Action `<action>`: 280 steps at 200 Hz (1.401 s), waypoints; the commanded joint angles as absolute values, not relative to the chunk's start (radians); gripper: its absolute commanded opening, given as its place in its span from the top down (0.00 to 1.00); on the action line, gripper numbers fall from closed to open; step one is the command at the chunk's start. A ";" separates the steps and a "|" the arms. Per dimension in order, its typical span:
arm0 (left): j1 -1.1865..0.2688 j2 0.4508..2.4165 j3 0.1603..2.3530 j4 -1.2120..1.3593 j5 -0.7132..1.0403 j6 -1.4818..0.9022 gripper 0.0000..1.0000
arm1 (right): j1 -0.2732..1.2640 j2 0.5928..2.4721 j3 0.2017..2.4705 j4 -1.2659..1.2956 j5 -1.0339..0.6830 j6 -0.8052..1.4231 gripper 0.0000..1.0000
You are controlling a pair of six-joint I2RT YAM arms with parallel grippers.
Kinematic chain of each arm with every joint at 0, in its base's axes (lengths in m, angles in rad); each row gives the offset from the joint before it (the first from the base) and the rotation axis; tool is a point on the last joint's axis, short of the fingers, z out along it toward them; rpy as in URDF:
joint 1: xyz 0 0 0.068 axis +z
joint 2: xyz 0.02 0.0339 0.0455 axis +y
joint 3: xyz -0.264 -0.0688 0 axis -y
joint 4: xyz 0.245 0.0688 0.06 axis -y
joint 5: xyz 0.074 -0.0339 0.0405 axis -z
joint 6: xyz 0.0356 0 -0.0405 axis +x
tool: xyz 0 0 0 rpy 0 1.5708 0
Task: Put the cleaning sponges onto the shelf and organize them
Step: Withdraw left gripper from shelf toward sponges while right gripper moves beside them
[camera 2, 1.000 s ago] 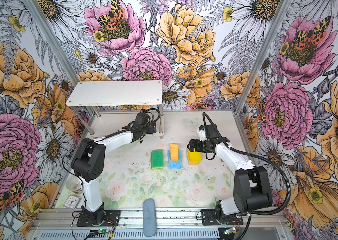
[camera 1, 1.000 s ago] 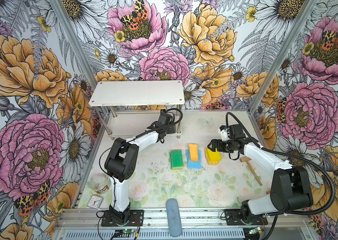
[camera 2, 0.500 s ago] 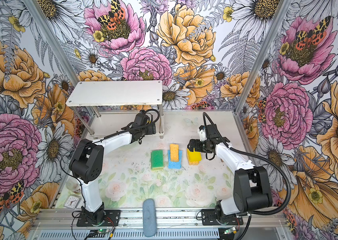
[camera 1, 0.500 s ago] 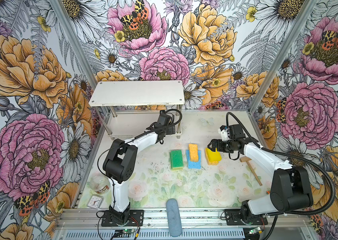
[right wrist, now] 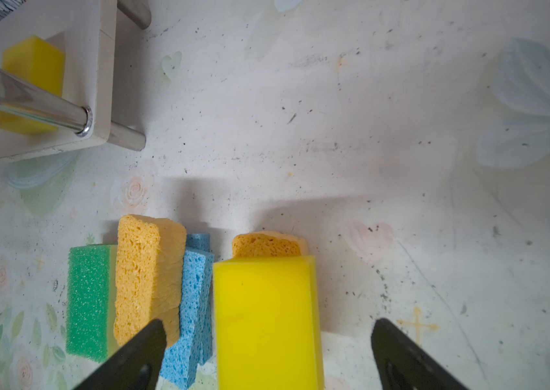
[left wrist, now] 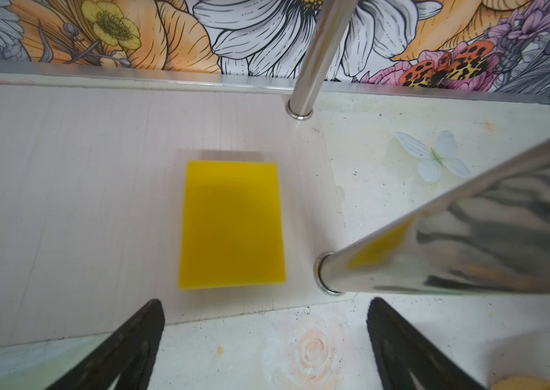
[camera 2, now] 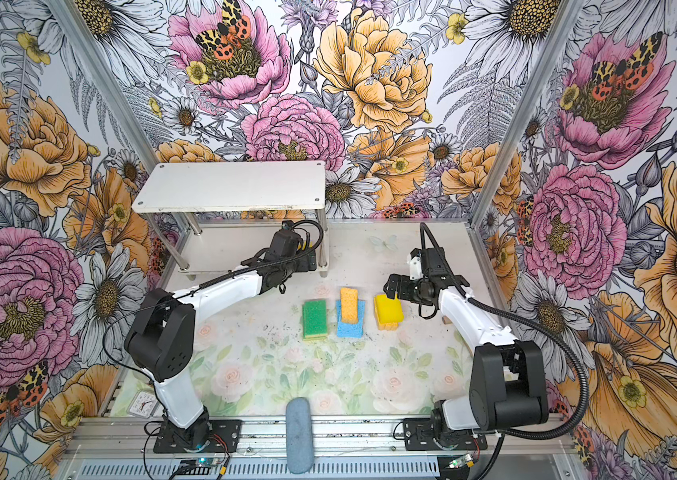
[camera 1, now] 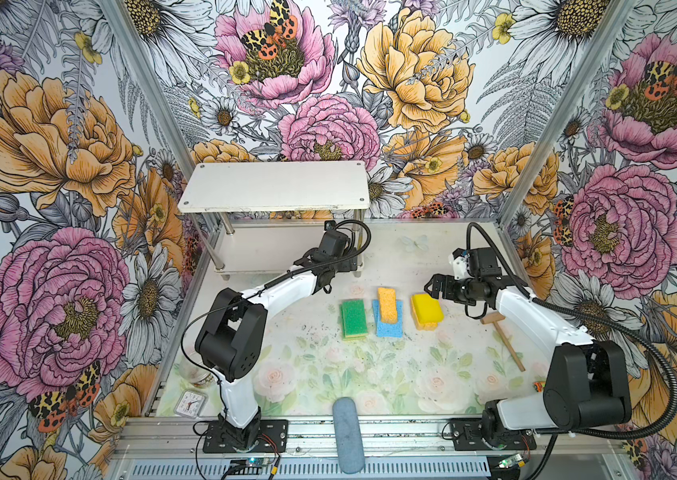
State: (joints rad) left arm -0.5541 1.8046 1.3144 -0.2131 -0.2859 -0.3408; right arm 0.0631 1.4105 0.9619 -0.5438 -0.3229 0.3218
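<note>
The white two-tier shelf (camera 1: 274, 187) (camera 2: 228, 185) stands at the back. A bright yellow sponge (left wrist: 231, 224) (right wrist: 32, 84) lies flat on its lower board (left wrist: 64, 202), near the right end. My left gripper (left wrist: 265, 300) (camera 1: 338, 253) is open and empty just in front of that board. My right gripper (right wrist: 270, 322) (camera 1: 432, 286) is open, hovering close to another yellow sponge (camera 1: 426, 311) (right wrist: 263, 320) without touching it. That sponge rests on a pale orange sponge (right wrist: 266, 244). Beside it, an orange sponge (camera 1: 387, 304) lies on blue sponges (camera 1: 390, 328), then a green-topped sponge (camera 1: 354, 318).
Shiny shelf posts (left wrist: 320, 57) (left wrist: 452, 236) stand close to my left gripper. A small wooden mallet (camera 1: 503, 340) lies right of the sponges. A grey-blue cylinder (camera 1: 348, 434) sits at the front edge. A small clock (camera 1: 190, 403) and a glass jar (camera 1: 195, 372) are at front left.
The left arm's elbow has drifted a little to the left while its gripper stays by the shelf's right end. The right arm has shifted a little to the right; the sponges on the table have not moved.
</note>
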 commanded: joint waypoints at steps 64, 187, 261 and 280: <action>-0.658 1.659 1.288 -0.318 -0.358 -0.406 0.01 | -0.013 1.403 0.948 -0.698 -0.005 0.371 0.03; -0.669 1.601 1.190 -0.360 -0.318 -0.496 0.01 | 0.099 1.559 0.969 -0.723 0.051 0.342 0.04; -0.662 1.595 1.172 -0.359 -0.328 -0.500 0.01 | 0.154 1.577 0.990 -0.710 0.030 0.348 0.06; -0.663 1.594 1.170 -0.360 -0.328 -0.500 0.01 | 0.167 1.585 0.997 -0.700 0.022 0.351 0.06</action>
State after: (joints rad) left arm -0.6708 1.6100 1.1835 -0.3603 -0.3286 -0.4850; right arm 0.1513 1.5723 0.9604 -0.7212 0.0330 0.3485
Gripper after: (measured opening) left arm 0.987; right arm 0.942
